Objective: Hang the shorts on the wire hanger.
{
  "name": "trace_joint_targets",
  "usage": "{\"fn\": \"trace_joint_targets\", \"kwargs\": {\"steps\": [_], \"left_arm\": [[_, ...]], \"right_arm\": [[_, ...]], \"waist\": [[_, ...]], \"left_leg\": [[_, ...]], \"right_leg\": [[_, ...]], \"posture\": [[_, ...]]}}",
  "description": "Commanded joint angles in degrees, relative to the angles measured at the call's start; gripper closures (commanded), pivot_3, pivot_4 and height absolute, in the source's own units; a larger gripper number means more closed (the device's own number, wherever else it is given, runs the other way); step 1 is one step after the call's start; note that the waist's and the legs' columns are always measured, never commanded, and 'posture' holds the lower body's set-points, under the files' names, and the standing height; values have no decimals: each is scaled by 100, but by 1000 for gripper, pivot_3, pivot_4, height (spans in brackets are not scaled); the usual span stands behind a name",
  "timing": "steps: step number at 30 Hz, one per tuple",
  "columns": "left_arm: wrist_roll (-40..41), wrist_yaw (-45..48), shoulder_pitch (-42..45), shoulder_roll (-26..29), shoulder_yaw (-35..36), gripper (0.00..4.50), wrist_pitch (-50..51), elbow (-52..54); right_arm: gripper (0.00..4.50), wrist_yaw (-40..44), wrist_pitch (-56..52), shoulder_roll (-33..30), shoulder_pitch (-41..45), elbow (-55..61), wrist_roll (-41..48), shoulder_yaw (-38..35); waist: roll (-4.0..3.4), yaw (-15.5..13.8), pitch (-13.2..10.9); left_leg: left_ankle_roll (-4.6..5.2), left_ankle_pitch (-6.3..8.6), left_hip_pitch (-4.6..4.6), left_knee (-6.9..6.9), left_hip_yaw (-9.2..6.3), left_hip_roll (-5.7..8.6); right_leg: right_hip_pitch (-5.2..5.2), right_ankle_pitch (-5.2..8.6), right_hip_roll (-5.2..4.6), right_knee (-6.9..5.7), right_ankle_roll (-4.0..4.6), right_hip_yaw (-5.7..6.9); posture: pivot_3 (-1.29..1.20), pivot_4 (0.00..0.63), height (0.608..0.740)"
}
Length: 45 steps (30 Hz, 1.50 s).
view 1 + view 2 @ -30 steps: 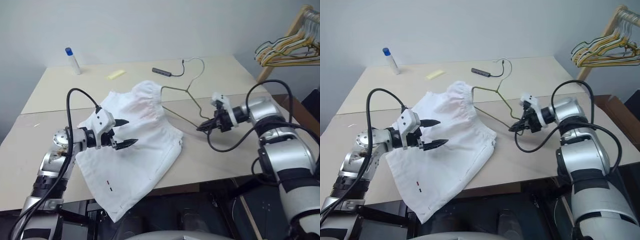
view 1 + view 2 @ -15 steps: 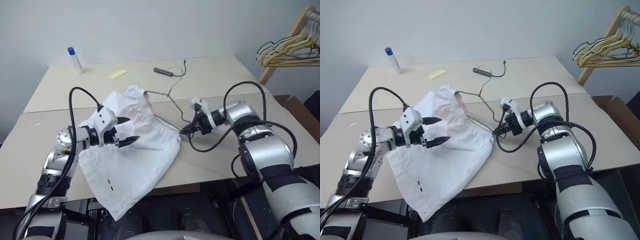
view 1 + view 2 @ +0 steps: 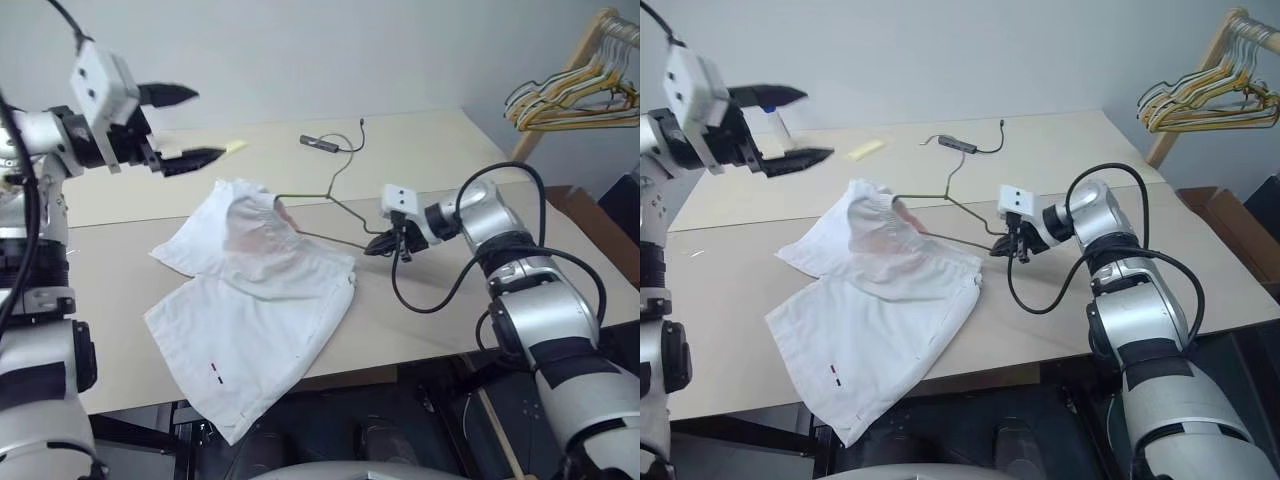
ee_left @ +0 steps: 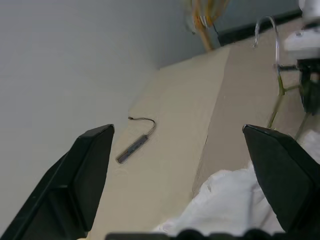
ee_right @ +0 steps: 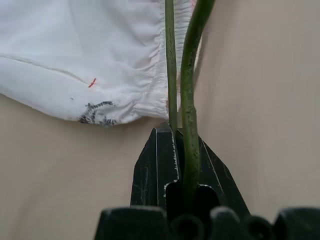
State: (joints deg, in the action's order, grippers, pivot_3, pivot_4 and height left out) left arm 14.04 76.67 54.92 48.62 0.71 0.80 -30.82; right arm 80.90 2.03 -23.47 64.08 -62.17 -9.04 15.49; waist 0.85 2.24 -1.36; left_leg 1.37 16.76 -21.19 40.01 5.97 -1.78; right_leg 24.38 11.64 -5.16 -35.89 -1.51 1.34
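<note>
Right wrist view shows right gripper clenching the wire hanger; left gripper gapes empty

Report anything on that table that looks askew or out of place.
The white cloth shorts lie rumpled, one leg hanging over the table's front edge. The thin green wire hanger is only partly pushed into the waistband, with the shut right gripper pinching its corner.

White shorts, pink patch; green wire hanger.
</note>
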Motion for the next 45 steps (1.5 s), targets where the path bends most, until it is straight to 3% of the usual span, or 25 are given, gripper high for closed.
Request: {"fn": "trace_joint_targets", "kwargs": {"steps": [1,11,15,23,37,44,45], "left_arm": [[-467,1270,774,34,-571,29,-678,-1129],[-540,1583,1754,-214,-2108,29,-1474,-2560],[-673,1583,1799,-319,-2320,29,-1691,-2857],[-1058,1583,1725,-616,-2171,29,-1818,-3334],[-1636,1438,1821,-805,-1632,4470,-1950,-3634],[-1766,1003,1830,-826,-1400,4492,-2053,-3669],[-1773,912,1838,-829,-1356,4498,-2083,-3675]], "right_arm": [[4500,-90,-141,90,59,606,-45,80],[4500,-288,-837,226,-84,1154,-144,302],[4500,-288,-991,211,-119,1306,-103,332],[4500,-254,-1299,192,-95,1645,-25,315],[4500,-354,-1046,47,-450,2294,33,316],[4500,-1282,-214,62,-711,2443,100,99],[4234,-1367,-216,50,-722,2453,140,47]], "waist": [[0,22,0],[2,39,-1],[2,47,-1],[2,56,-1],[2,75,-1],[3,99,-1],[3,107,-1]], "left_leg": [[0,0,-3,2,1,-1],[20,11,-37,16,2,-4],[20,11,-103,44,5,-5],[22,12,-106,55,5,-6],[32,18,-112,76,5,-5],[32,18,-110,77,4,-5],[32,18,-110,78,4,-5]], "right_leg": [[1,0,2,-1,0,3],[25,6,-2,7,-9,-3],[90,5,-1,-18,-10,-11],[91,5,-1,-23,-10,-10],[90,3,-3,-29,-14,-10],[87,2,-3,-29,-15,-10],[87,2,-3,-29,-15,-10]], "posture": [[44,0,740],[27,0,740],[23,0,740],[14,0,740],[10,0,740],[11,0,740],[11,0,740]]}}
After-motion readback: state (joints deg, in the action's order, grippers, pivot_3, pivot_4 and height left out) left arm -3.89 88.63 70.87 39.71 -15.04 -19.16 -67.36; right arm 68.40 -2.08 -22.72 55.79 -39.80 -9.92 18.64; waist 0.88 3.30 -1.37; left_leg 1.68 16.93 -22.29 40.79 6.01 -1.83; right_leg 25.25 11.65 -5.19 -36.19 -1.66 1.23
